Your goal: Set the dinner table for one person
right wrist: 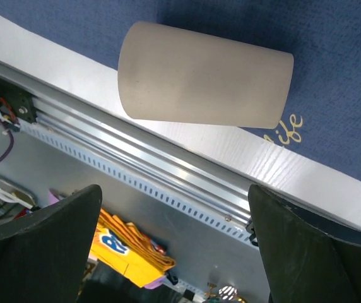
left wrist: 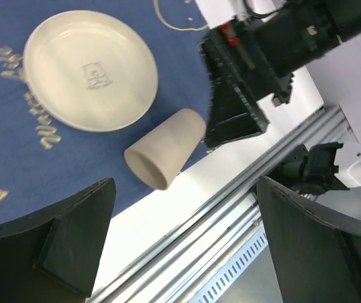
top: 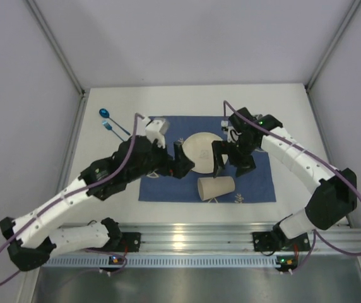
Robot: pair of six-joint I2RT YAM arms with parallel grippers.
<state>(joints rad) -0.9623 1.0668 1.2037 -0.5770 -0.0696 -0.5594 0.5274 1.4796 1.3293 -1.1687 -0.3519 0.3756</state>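
Note:
The white dinner table carries a dark blue cloth mat. A cream plate sits on the mat, and also shows in the left wrist view. A cream cup lies on its side on the mat's near edge, also seen in the left wrist view and the right wrist view. My left gripper is open and empty, just left of the plate. My right gripper is open and empty, above the cup and right of the plate.
A blue spoon and a blue fork lie on the bare tabletop at the far left. The aluminium rail runs along the near edge. Side walls close in the table.

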